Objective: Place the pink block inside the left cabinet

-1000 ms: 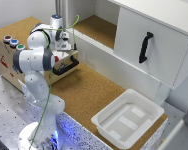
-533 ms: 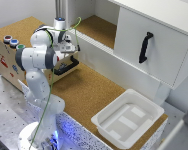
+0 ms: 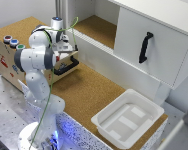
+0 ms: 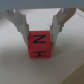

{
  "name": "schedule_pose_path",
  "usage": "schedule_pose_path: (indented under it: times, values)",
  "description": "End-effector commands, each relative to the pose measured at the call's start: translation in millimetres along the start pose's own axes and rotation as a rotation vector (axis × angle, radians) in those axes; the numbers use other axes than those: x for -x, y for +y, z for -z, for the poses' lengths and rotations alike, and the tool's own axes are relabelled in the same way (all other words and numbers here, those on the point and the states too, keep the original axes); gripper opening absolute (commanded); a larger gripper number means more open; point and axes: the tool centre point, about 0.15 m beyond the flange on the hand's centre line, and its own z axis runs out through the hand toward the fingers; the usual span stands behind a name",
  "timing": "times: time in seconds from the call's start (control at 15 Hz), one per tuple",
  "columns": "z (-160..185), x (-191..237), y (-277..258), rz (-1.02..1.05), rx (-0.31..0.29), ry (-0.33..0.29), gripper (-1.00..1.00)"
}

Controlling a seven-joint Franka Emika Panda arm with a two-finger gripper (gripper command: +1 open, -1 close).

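Observation:
The pink block (image 4: 40,46), a small pinkish-red cube with dark letters on its face, sits between my gripper's (image 4: 40,34) two fingers in the wrist view. Both fingers (image 4: 22,25) press against its sides, so the gripper is shut on it. In the exterior view the gripper (image 3: 69,48) is down in the wooden drawer box's open drawer, just in front of the left cabinet (image 3: 96,27). The block is too small to make out there. The cabinet is the doorless bay with white walls and a cork floor.
The wooden drawer box (image 3: 9,62) with round coloured buttons (image 3: 11,41) and a black handle (image 3: 66,65) stands by the arm. The bay with a white door and black handle (image 3: 145,47) is to the exterior view's right. A white tray (image 3: 101,122) lies on the cork tabletop.
The gripper has shifted slightly lower near the drawer box. The rest of the scene has not moved.

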Motion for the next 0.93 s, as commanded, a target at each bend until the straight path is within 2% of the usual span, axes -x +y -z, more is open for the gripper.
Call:
schedule_pose_path:
  times: [0.0, 0.13, 0.4, 0.53, 0.67, 0.8, 0.87]
  values:
    - [30.0, 2.7, -2.7, -0.142, 0.136, 0.077, -1.0]
    - [54.3, -3.5, 8.3, -0.214, 0.149, 0.153, -1.0]
    - [113.2, -27.0, 57.1, -0.494, 0.231, 0.32, -1.0]
    - [134.0, -36.6, 83.9, -0.626, 0.262, 0.355, -1.0]
    - [149.2, -45.8, 112.1, -0.777, 0.265, 0.428, -1.0]
    - [164.4, -59.0, 133.3, -0.897, 0.335, 0.473, -1.0]
    - [174.9, -66.1, 146.4, -0.933, 0.34, 0.508, -1.0]
